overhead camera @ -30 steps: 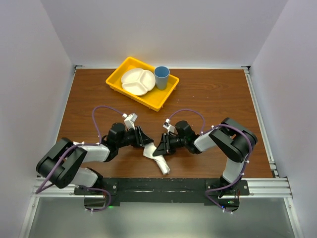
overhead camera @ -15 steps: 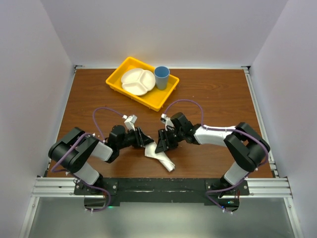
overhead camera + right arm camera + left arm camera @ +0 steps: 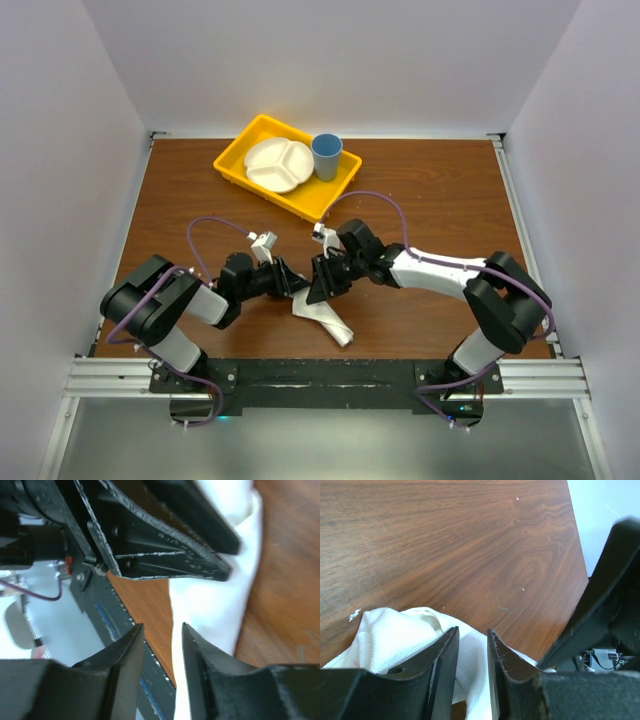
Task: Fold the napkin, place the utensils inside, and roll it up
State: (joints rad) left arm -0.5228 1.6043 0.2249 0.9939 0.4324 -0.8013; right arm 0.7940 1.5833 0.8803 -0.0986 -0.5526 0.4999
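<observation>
Cannot see the upper end of the napkin (image 3: 322, 318) from above, covered by the left gripper (image 3: 297, 288) and right gripper (image 3: 314, 290) near the desk's middle. Cut off at the bottom in both wrist views, blurred in the right one. Cannot judge any pinch on the cloth.

There are no words, numbers, labels or signs to read in any of these pictures.
</observation>
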